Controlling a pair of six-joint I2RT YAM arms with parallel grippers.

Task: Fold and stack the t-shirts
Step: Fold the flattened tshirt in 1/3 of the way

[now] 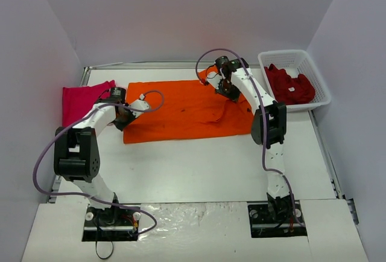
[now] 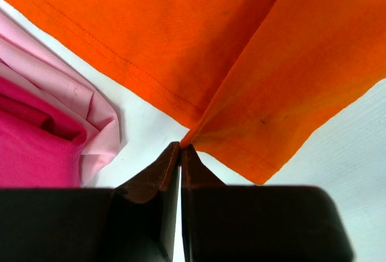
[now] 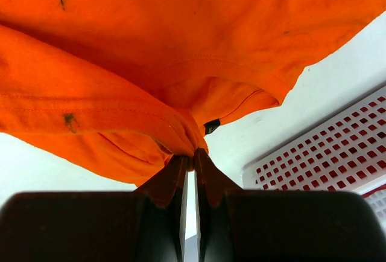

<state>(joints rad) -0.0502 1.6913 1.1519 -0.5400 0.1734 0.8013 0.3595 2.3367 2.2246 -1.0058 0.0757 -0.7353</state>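
At shirt's 9 o'clock left gripper (image 1: 123, 116) pinches orange t-shirt (image 1: 181, 111) hem, right gripper (image 1: 226, 88) pinches collar at 2; thin bites may slip under tension

A t-shirt (image 1: 181, 108) lies in the middle of the tabletop (image 1: 199, 165). A pile of t-shirts (image 1: 81, 102) sits left of it. A basket (image 1: 318, 76) on the right holds more t-shirts (image 1: 289, 86).

Orange t-shirt (image 1: 181, 110), left gripper (image 1: 124, 117), right gripper (image 1: 227, 88) — apparently pinching its ends
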